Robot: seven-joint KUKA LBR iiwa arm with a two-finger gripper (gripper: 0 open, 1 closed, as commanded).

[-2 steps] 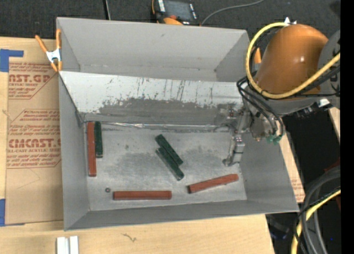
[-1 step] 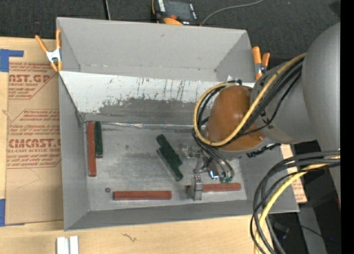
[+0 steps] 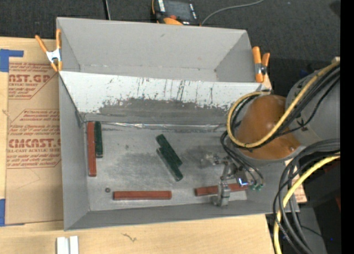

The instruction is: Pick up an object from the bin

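the gripper [image 3: 224, 193] sits low at the front right of the bin [image 3: 72, 148], right on a short red-brown bar [image 3: 206, 191], flat and slim, lying along the front wall. whether it is clamped on that bar or only astride it, i cannot tell. a longer red-brown bar [image 3: 142, 195] lies left of it, dark green bars [image 3: 169, 157] lie near the middle, and a third red-brown bar [image 3: 91, 149] lies beside a slim green bar [image 3: 98, 138] at the left wall.

bars [image 3: 142, 195], perhaps six, on bin floor [image 3: 133, 161]
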